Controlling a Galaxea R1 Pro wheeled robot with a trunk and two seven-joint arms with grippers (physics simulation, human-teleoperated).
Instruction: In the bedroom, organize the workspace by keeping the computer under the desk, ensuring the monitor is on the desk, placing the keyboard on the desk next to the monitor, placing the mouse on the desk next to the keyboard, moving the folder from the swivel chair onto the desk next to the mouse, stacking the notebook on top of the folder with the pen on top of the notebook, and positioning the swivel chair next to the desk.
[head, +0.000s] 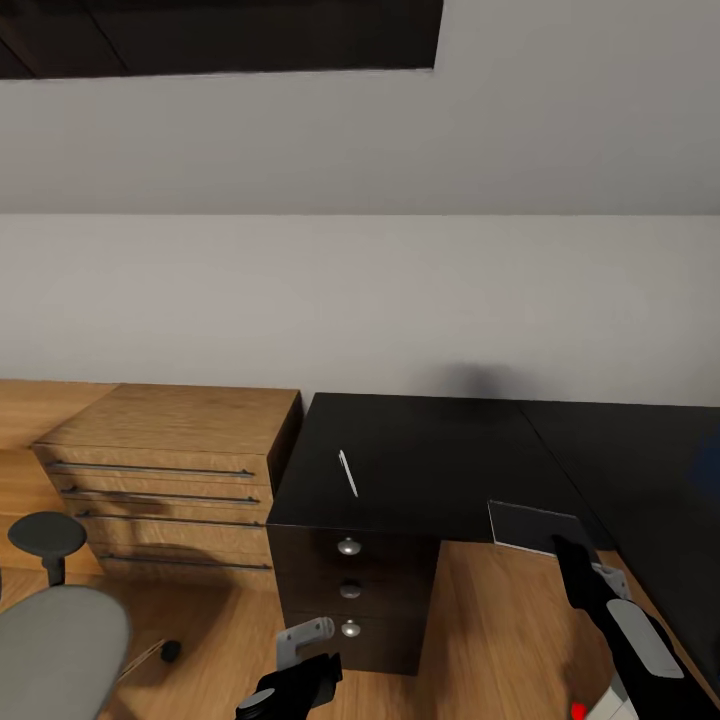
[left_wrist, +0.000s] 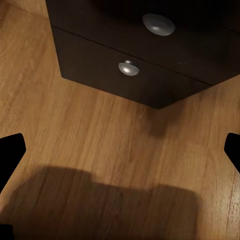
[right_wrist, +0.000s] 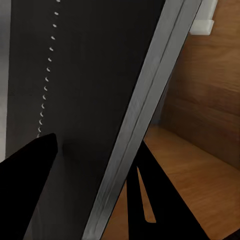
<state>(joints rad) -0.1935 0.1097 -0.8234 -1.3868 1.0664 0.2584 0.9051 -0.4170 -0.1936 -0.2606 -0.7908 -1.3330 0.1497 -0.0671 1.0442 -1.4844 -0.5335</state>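
Note:
The black-topped desk (head: 430, 460) stands against the wall, with its drawer unit (head: 350, 590) and round silver knobs (left_wrist: 128, 68) facing me. The thin white pen (head: 347, 473) lies on the desk top near its left edge. My right gripper (head: 580, 565) is shut on a flat dark item with a pale edge (head: 530, 525), apparently the notebook (right_wrist: 90, 75). It holds the item just off the desk's front edge. Low in front of the drawers, my left gripper (head: 310, 655) hangs open over the wood floor (left_wrist: 100, 135). Part of the grey swivel chair (head: 55, 630) shows at lower left.
A light-wood chest with long bar handles (head: 170, 470) stands left of the desk, close to its side. Wood floor lies between the chair and the drawer unit. A pale wall runs behind the desk.

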